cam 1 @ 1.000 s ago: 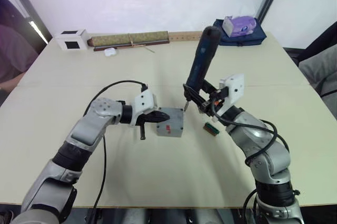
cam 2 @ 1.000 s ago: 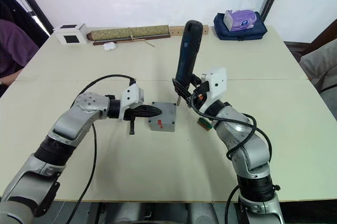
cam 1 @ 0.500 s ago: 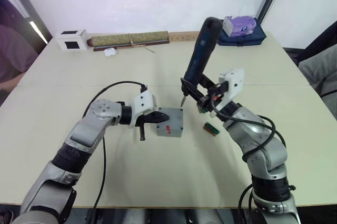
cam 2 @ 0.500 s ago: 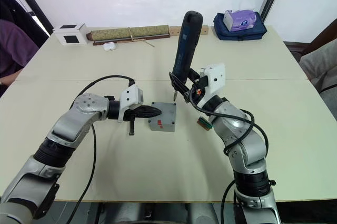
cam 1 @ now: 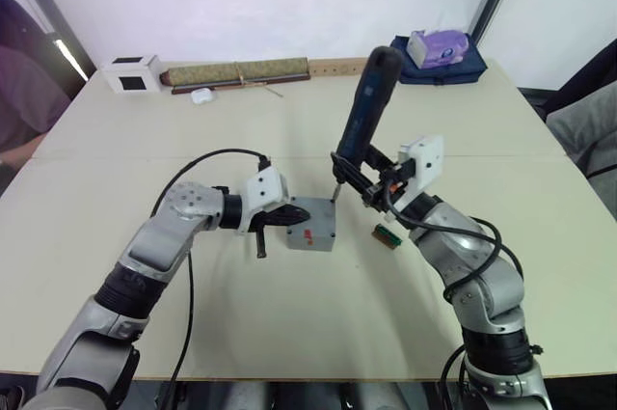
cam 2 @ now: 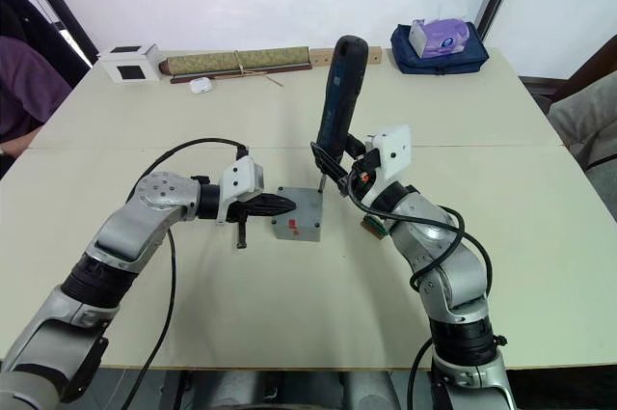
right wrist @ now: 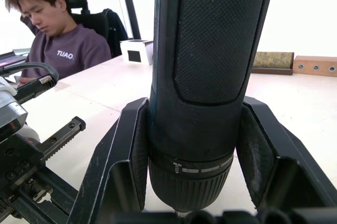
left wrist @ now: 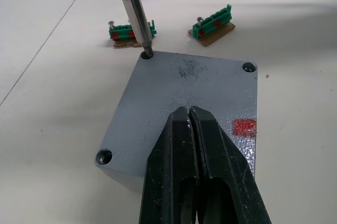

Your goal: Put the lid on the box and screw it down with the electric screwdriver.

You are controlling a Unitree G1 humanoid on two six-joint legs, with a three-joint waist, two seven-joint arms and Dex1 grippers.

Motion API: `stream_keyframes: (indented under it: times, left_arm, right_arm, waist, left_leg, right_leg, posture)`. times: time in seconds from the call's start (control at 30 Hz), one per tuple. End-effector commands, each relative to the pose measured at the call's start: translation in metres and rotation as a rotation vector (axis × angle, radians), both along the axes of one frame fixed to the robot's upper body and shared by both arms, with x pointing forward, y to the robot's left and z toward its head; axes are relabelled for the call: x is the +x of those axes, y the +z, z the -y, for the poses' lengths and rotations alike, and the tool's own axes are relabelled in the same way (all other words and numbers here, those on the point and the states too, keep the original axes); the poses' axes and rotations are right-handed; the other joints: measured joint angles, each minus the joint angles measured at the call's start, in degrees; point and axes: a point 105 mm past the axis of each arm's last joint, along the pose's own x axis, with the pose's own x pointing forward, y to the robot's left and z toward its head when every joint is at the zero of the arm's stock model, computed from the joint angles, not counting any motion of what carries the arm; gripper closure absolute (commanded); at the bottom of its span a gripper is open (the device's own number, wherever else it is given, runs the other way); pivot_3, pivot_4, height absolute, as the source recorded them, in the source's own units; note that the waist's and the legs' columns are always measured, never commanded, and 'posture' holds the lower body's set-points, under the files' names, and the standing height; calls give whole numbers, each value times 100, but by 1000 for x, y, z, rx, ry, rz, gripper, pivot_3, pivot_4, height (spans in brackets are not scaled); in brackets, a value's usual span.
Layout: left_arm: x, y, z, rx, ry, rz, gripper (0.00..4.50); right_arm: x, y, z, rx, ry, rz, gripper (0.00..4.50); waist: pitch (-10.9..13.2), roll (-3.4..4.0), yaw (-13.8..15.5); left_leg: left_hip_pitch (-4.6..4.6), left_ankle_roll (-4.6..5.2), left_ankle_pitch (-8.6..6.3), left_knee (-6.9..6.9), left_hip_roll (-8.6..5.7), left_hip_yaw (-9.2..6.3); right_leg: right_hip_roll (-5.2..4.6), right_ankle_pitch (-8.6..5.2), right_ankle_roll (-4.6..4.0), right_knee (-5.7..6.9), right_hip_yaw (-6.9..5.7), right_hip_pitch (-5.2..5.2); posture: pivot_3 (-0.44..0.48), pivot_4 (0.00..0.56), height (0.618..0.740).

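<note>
One bit (left wrist: 136, 13) lower, in lid (left wrist: 184, 108) hole.

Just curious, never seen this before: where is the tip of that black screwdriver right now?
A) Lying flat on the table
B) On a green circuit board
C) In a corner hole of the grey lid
C: the electric screwdriver has its silver bit standing in a corner hole of the lid.

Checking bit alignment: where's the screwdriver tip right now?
In the left wrist view the bit sits in the lid's far corner hole, nearest the two green boards.
</note>
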Motion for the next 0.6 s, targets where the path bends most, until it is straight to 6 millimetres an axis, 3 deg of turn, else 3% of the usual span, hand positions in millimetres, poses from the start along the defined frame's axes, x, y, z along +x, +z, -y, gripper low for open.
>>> stream_keyframes:
  times: [0.03,0.43,0.6]
  left_arm:
    - [-3,-19,-4,57,13,-63,4500]
    - [-3,-21,-4,58,12,-70,4500]
    - [-5,-24,-3,58,12,-84,4500]
  right_arm:
    - [-2,7,-4,13,4,50,2748]
    - [3,-3,-9,-33,-8,61,2748]
    - [-1,-51,-15,-171,35,-103,2748]
  waist:
    - [0,0,-3]
    - [0,0,-11]
    - [-42,-14,-8]
  left_leg:
    - [7,0,0,0,0,0]
    - [50,7,-4,-5,1,-2]
    - [61,11,-7,-6,1,-4]
  right_leg:
    - [0,0,0,0,0,6]
    - [2,-3,-5,-9,0,53]
    - [2,-5,-7,-13,-2,66]
  posture:
    - [0,150,740]
    - [0,150,740]
    - [0,150,740]
